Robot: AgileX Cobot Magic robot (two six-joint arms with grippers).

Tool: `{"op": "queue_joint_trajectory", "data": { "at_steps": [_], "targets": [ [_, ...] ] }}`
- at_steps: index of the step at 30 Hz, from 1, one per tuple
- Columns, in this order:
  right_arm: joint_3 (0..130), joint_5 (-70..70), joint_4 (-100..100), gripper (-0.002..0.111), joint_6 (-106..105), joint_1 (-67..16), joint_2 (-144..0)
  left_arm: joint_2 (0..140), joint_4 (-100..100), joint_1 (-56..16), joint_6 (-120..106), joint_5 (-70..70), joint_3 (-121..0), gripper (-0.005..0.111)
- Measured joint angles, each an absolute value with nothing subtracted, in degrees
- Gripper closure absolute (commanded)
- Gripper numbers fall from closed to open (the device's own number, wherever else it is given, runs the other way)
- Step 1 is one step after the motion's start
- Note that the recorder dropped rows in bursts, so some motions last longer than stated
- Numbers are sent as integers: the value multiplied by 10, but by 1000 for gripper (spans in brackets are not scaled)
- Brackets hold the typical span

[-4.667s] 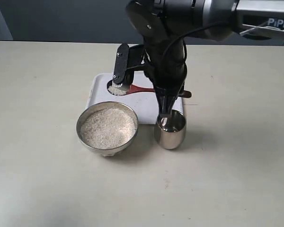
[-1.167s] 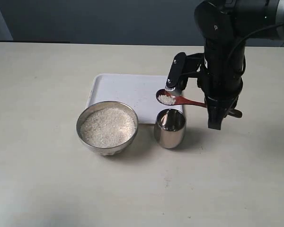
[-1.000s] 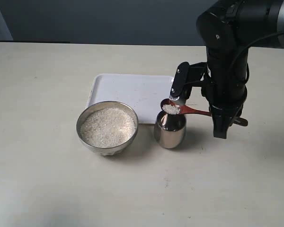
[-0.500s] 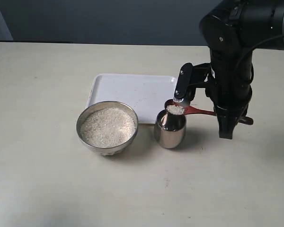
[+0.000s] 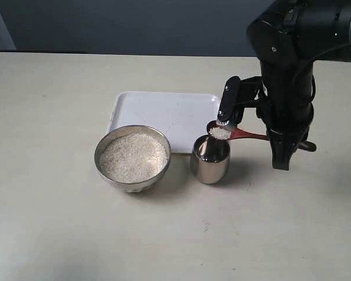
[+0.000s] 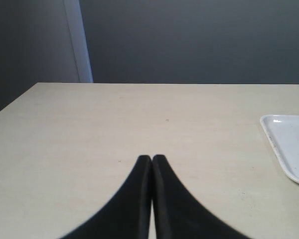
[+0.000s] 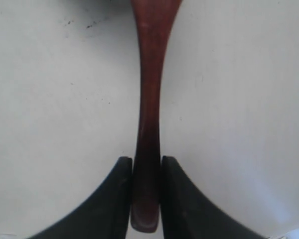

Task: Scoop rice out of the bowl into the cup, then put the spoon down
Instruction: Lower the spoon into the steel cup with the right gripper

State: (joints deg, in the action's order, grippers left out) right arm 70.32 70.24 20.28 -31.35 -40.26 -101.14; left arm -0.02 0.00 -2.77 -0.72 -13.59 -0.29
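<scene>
The spoon [image 5: 246, 135] is held level, and its small bowl carries a heap of rice [image 5: 220, 133] right above the far rim of the cup [image 5: 210, 168]. My right gripper [image 5: 289, 152] is shut on the spoon's handle end, to the right of the cup. In the right wrist view the reddish-brown spoon handle [image 7: 149, 99] runs between the shut fingers of the right gripper [image 7: 146, 162]. The bowl [image 5: 127, 186], full of rice [image 5: 133, 157], stands left of the cup. My left gripper [image 6: 152, 158] is shut on nothing, high over bare table, out of the exterior view.
A white tray [image 5: 158, 108] lies flat behind the bowl and cup; its corner [image 6: 289, 144] shows in the left wrist view. The right arm's dark body [image 5: 286, 52] rises above the table's right side. The pale tabletop [image 5: 181, 234] stretches in front.
The right arm has carried the loaded spoon rightward from over the tray and lowered it, so the heap of rice now sits just above the cup's rim. Bowl and cup have not moved.
</scene>
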Motion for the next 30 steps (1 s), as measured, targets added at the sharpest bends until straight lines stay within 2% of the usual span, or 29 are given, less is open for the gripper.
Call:
{"op": "queue_joint_trajectory", "data": {
  "at_steps": [24,30],
  "targets": [
    [701,702,278,109,-256,-445,-1036,0,0,-34,-7,-136,-3,106],
    [701,702,310,109,-241,-478,-1036,0,0,-35,-7,-136,-3,106]
  ]
}}
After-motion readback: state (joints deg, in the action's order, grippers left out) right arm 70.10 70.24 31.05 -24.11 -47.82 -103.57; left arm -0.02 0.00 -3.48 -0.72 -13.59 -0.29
